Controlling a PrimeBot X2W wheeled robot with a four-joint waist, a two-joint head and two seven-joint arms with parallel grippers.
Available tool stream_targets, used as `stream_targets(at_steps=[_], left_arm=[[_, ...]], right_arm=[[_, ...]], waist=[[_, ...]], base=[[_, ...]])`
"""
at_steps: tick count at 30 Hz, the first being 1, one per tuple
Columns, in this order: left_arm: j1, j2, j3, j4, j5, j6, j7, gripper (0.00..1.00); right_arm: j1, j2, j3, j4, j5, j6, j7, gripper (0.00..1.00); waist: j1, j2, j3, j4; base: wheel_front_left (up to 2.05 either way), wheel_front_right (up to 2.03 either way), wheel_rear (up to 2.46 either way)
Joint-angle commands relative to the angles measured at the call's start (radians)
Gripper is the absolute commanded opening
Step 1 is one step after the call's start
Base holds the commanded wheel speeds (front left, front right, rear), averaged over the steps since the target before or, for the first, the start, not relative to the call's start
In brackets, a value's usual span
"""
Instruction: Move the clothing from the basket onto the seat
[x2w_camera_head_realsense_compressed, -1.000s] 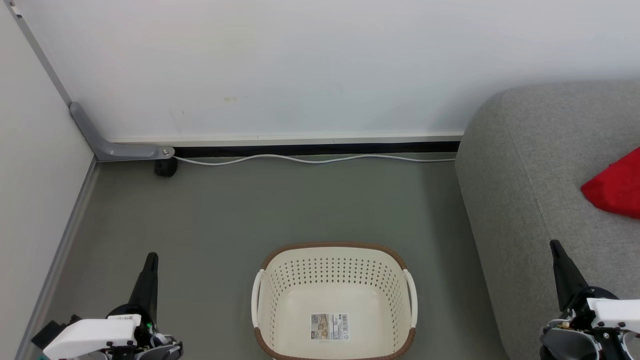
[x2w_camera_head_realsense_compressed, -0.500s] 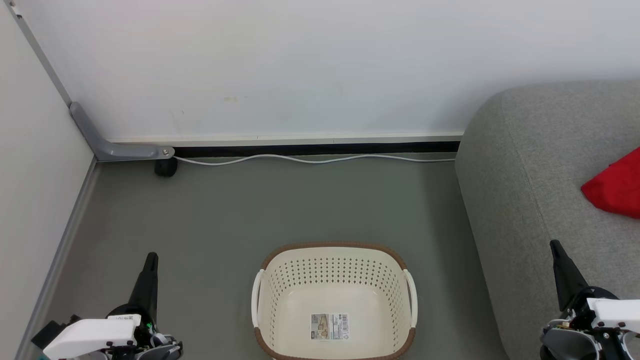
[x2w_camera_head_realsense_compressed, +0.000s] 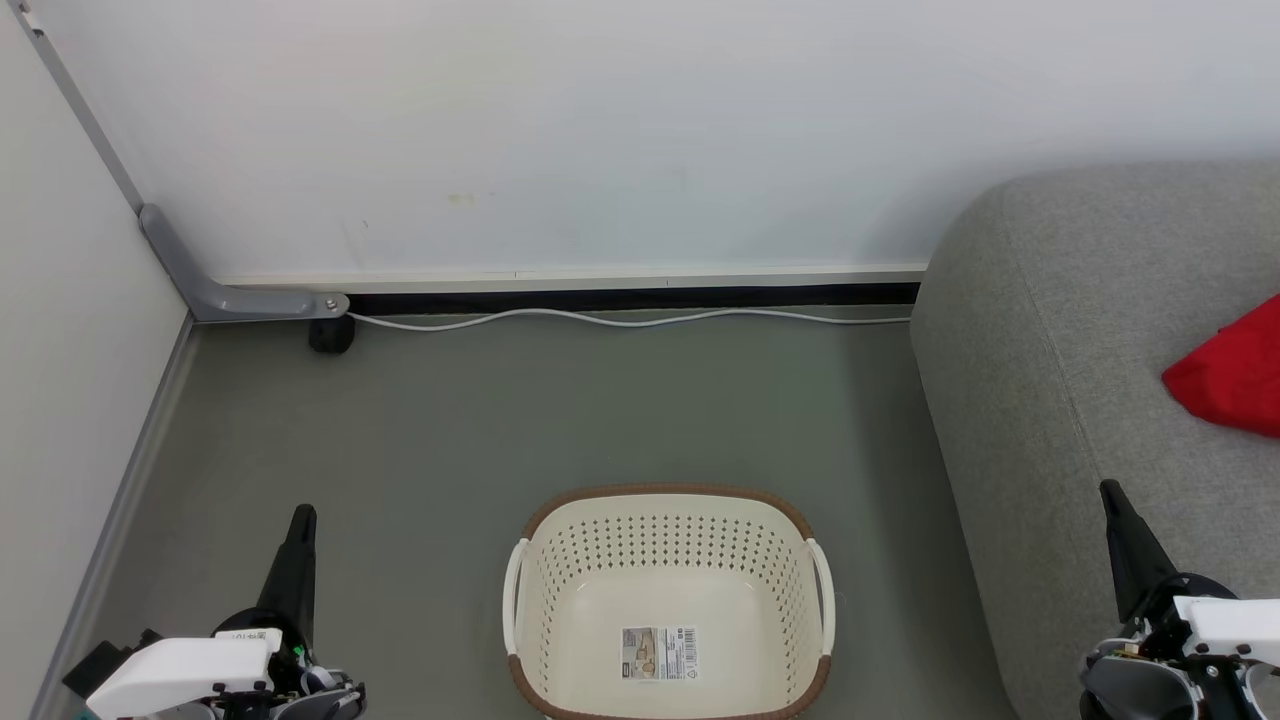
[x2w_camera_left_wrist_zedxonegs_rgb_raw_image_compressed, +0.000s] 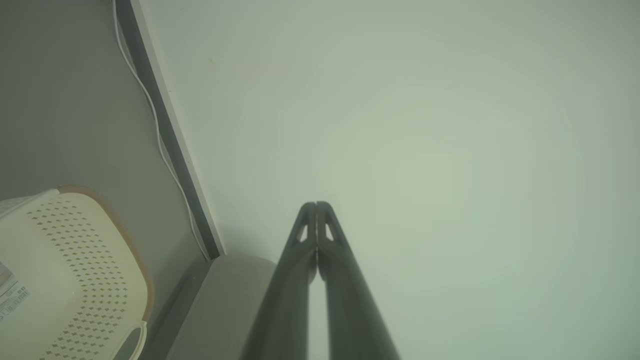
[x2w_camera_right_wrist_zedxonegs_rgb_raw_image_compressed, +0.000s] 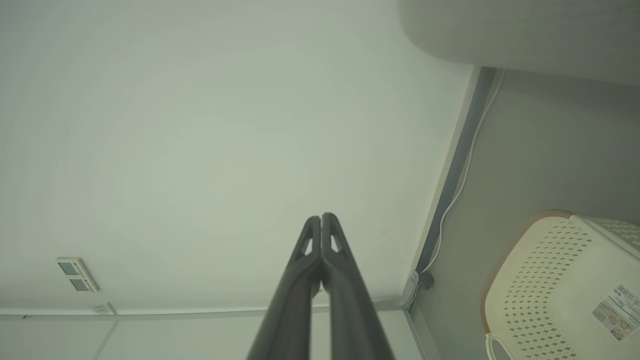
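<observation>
Basket (x2w_camera_head_realsense_compressed: 668, 545) at 6 o'clock in the head view, standing on the floor (x2w_camera_head_realsense_compressed: 560, 410). Nothing red lies inside it, and its bare bottom shows a paper label (x2w_camera_head_realsense_compressed: 659, 652). The nearest strip of its bottom is cut off by the picture's lower edge.

Clothing (x2w_camera_head_realsense_compressed: 1232, 380), one bright red piece as far as can be seen, lies on the seat (x2w_camera_head_realsense_compressed: 1060, 330) at 3 o'clock. It is cropped by the picture's edge, so whether further pieces lie beyond cannot be told. On this evidence the transfer does not look complete, with one visible garment left to lift.

Left gripper (x2w_camera_head_realsense_compressed: 303, 514) at 7 o'clock and right gripper (x2w_camera_head_realsense_compressed: 1108, 490) at 5 o'clock both point toward 12 o'clock. Each has its fingers pressed together tip to tip and holds nothing. The left one is well apart from the basket. The right one shows against the seat's front, and whether it touches cannot be told.

The floor is smooth, matt and grey-green. The seat is grey woven upholstery with a rounded edge and a visible seam. A white wall (x2w_camera_head_realsense_compressed: 600, 130) closes the room at 12 o'clock, with a white cable (x2w_camera_head_realsense_compressed: 620, 318) trailing along its foot. A grey bracket (x2w_camera_head_realsense_compressed: 215, 290) sits at 10 o'clock, beside a pale side panel (x2w_camera_head_realsense_compressed: 70, 330) at 9 o'clock.
</observation>
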Motion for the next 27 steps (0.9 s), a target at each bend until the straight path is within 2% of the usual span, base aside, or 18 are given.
stream_targets(at_steps=[1, 27], left_arm=[[-0.058, 0.018, 0.033, -0.030, -0.004, -0.007, 0.006, 0.00], [-0.058, 0.018, 0.033, -0.030, -0.005, -0.007, 0.006, 0.00]], right_arm=[[-0.016, -0.010, 0.017, -0.033, 0.011, 0.004, 0.008, 0.00], [-0.016, -0.010, 0.017, -0.033, 0.011, 0.004, 0.008, 0.00]], waist=[[0.0000, 0.0000, 0.000, 0.000], [0.0000, 0.0000, 0.000, 0.000]], base=[[0.00, 0.00, 0.00], [0.00, 0.00, 0.00]])
